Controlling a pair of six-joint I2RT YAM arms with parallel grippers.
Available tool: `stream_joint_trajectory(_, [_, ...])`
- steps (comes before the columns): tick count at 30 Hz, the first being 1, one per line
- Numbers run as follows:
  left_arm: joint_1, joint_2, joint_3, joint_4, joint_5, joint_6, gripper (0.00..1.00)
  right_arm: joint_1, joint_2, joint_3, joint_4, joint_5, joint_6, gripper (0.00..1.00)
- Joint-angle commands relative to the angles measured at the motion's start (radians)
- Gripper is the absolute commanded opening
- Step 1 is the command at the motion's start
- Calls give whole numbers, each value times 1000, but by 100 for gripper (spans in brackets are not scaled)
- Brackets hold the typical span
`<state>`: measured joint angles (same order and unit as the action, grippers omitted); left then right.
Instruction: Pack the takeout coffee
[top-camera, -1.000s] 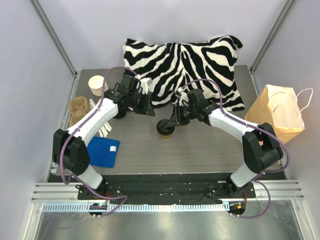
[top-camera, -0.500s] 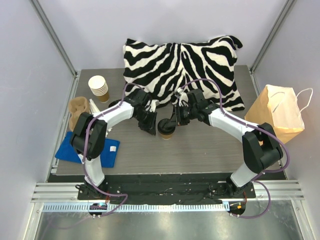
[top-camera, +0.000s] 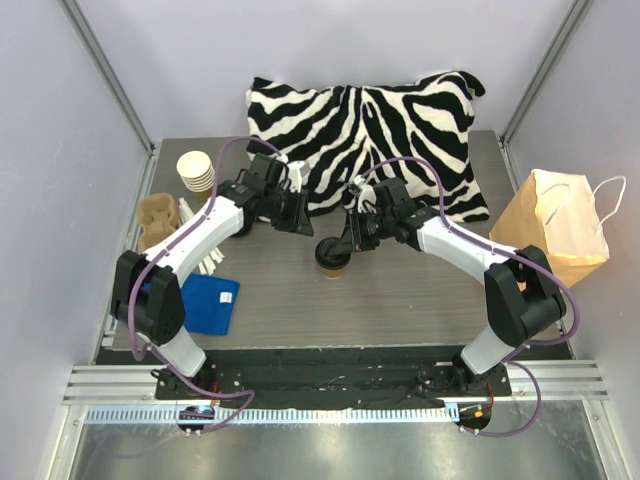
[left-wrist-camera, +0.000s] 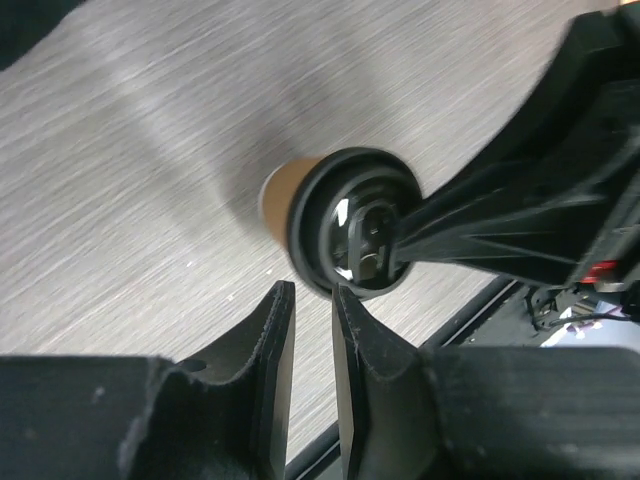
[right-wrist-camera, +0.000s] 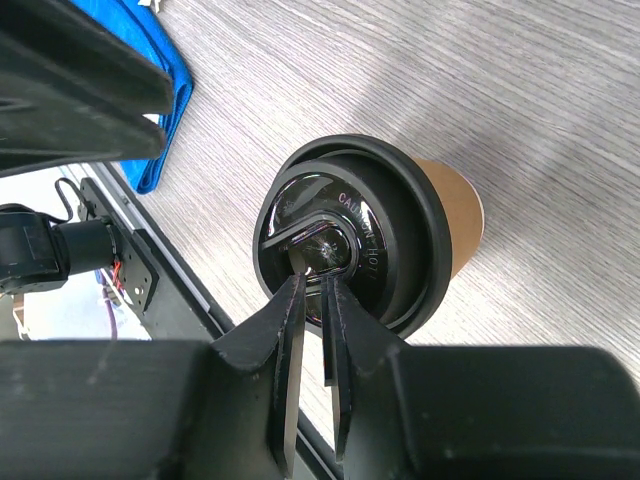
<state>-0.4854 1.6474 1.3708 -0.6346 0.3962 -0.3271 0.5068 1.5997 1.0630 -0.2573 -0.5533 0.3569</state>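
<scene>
Pressing down on the lid looks like the job of your right claw (right-wrist-camera: 312, 288). Its two fingers are squeezed almost together. Their tips sit on the middle of the round black plastic lid (right-wrist-camera: 400, 215) of the small brown paper coffee cup (right-wrist-camera: 455, 205). I can't tell if they pinch a bit of the lid or only push on it. I think the push is there to snap the lid on tight, so nothing spills when the cup is packed.

The cup stands upright on the grey wooden table (top-camera: 420, 300), near the middle of the top view, just below the zebra-striped pillow (top-camera: 370, 130). Your left claw (left-wrist-camera: 312, 300) hangs just beside the cup, with its fingers close together and nothing between them. It isn't touching the cup.

The tan paper bag with white handles (top-camera: 555, 230) sits at the right edge of the top view, well apart from the cup. That looks like where the coffee should go, so you will need a good hold on the cup first.
</scene>
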Motion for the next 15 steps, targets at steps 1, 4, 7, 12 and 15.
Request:
stream_joint_trajectory(1, [-25,11,-4,35,23,-15,25,2,14,2,-30,36,-35,22])
stream_joint_trajectory(4, [-51,64,-60,58,21,-21,25,1,17,0,-31,36,-35,21])
stream_joint_trajectory(7, [-53,100,-94,64,6,-10,25,2,17,-5,-31,36,-38,21])
stream_joint_trajectory(12, [-44,112,-73,29,-22,23,24,2,16,-11,-33,38,-42,21])
stream_joint_trajectory(15, [-32,80,-43,21,-8,23,24,2,9,-12,-34,36,-48,21])
